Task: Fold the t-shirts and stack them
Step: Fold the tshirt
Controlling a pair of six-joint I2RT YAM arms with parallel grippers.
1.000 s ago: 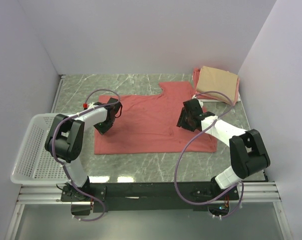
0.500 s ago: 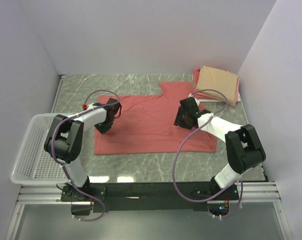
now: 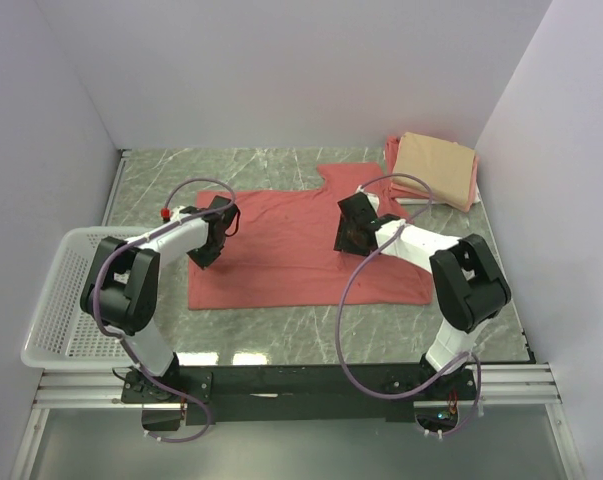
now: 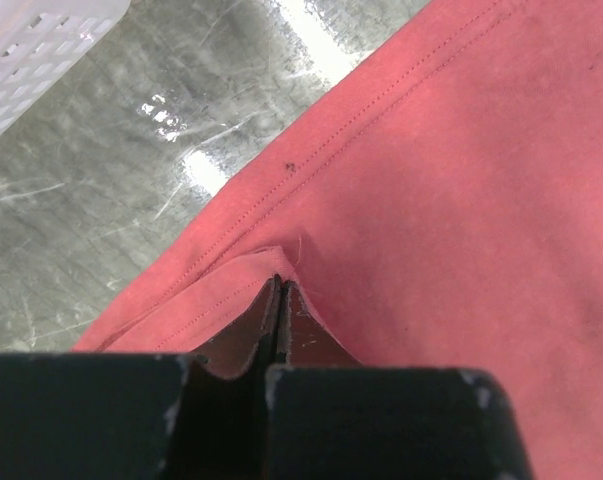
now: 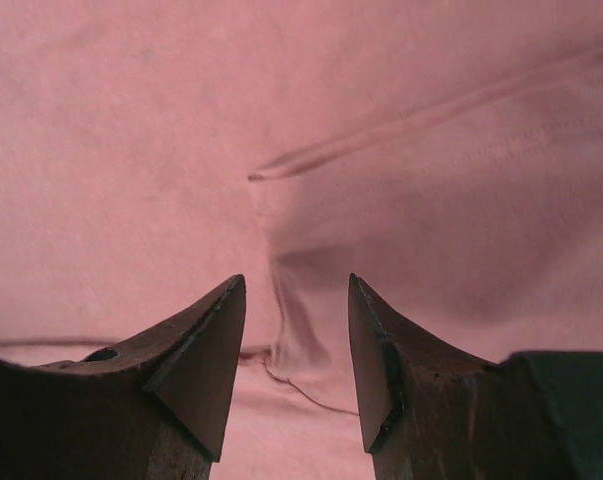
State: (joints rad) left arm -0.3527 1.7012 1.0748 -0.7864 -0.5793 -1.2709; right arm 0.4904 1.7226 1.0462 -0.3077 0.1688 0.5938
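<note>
Top external view: a large salmon-red cloth short-sleeved t-shirt (image 3: 291, 265) lies flat across the middle of the grey-green marbled table (image 3: 231, 170). A folded tan t-shirt (image 3: 436, 165) rests on a folded pink one (image 3: 392, 152) at upper right. Left wrist view shows the left gripper (image 4: 279, 292) pinched fully together on a raised tuck of the shirt's stitched left edge. The right gripper (image 5: 296, 290) hangs about half spread over a small crease mid-shirt, holding nothing. Cloth this light and limp will likely sag and drag, so hems and seamed edges look the best holds.
</note>
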